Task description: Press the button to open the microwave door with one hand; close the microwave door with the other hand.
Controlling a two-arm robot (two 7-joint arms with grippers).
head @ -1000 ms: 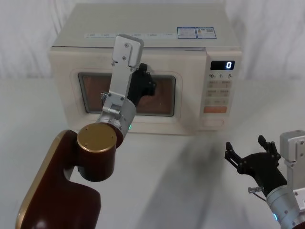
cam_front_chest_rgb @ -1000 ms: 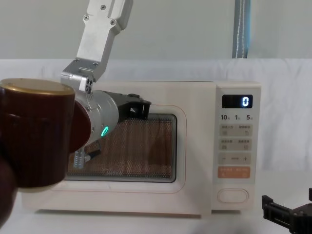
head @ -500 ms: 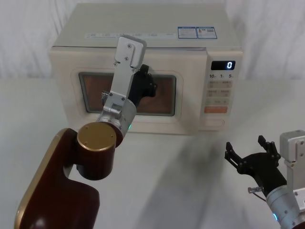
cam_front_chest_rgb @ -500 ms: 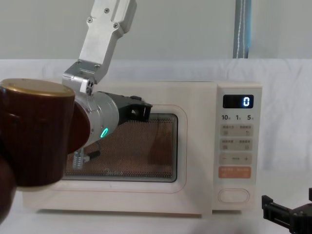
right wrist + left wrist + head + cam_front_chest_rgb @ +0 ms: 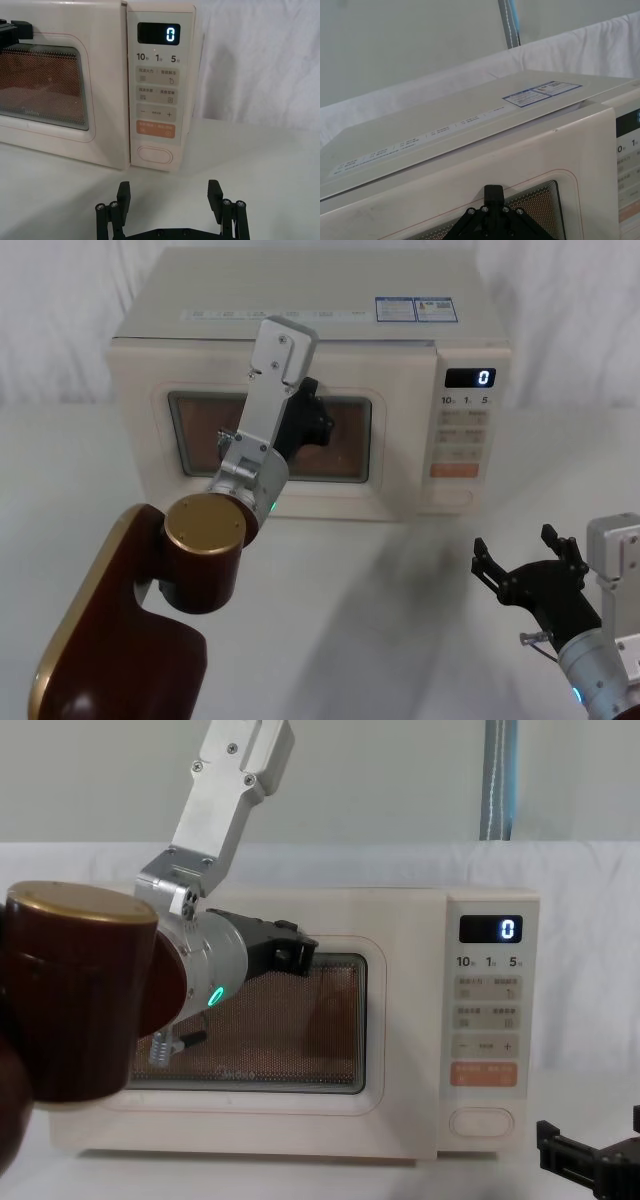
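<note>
The cream microwave (image 5: 300, 320) stands at the back of the table, its display showing 0. Its door (image 5: 400, 460) lies flush with the front, dark window (image 5: 300, 1030) facing me. My left gripper (image 5: 318, 425) is shut and its tip rests against the upper part of the door at the window's top edge (image 5: 300, 952); the left wrist view has the tip (image 5: 493, 192) at the door. The wide oval button (image 5: 155, 154) sits at the bottom of the control panel (image 5: 451, 497). My right gripper (image 5: 169, 189) is open, low over the table in front of the panel, apart from it (image 5: 515, 543).
An orange key (image 5: 155, 130) and small beige keys sit above the button. My left arm's brown elbow (image 5: 200, 540) stands in front of the door's left half. White cloth covers the table (image 5: 380, 640) and hangs behind it.
My left gripper has moved slightly right and farther in against the door. The microwave sits a touch more to the right. The right gripper has not moved.
</note>
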